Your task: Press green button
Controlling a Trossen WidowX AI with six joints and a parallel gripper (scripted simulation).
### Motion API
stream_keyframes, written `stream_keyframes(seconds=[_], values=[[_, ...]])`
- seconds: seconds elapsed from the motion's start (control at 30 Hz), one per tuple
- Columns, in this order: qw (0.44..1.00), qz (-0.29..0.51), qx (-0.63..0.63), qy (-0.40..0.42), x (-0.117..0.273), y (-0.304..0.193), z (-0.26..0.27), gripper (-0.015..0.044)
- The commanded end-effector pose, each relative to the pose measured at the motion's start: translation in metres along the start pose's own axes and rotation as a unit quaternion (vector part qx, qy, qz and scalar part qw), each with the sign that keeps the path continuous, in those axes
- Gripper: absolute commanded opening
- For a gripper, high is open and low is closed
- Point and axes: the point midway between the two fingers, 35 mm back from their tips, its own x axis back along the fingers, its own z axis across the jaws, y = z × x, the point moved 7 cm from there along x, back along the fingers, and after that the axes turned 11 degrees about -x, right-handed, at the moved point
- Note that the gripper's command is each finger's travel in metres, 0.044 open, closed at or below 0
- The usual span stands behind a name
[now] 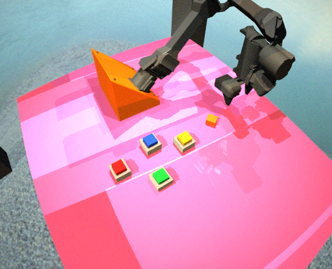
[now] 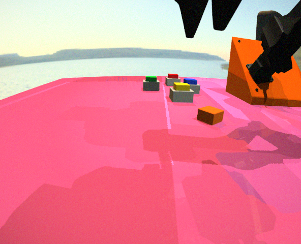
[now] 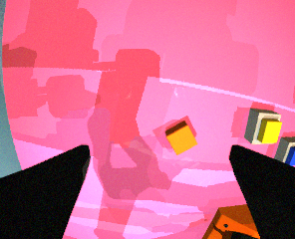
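The green button [image 1: 161, 175] [image 2: 151, 78] stands raised on its pale square base, with nothing on it. In the wrist view its green top is not seen. My gripper [image 1: 238, 97] [image 2: 204, 33] [image 3: 161, 153] is open, with nothing between its fingers. It hangs high above the table, well away from the green button and nearer the orange block.
The red button [image 1: 119, 166] [image 2: 173, 75], blue button [image 1: 150, 140] [image 2: 190, 81] [image 3: 294, 156] and yellow button [image 1: 184, 138] [image 2: 181, 86] [image 3: 270, 131] stand near the green one. A small orange block [image 1: 211, 120] [image 2: 210, 115] [image 3: 181, 139] lies beyond yellow. An orange wedge [image 1: 109, 87] [image 2: 237, 75] stands beside the arm.
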Motion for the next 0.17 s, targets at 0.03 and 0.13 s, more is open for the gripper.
stream_keyframes(seconds=[0.03,0.13], values=[[1.0,0.008,-0.013,0.002,-0.0009,-0.0111,0.0054,0.04],[1.0,0.008,-0.013,0.002,-0.0009,-0.0111,0.0054,0.04]])
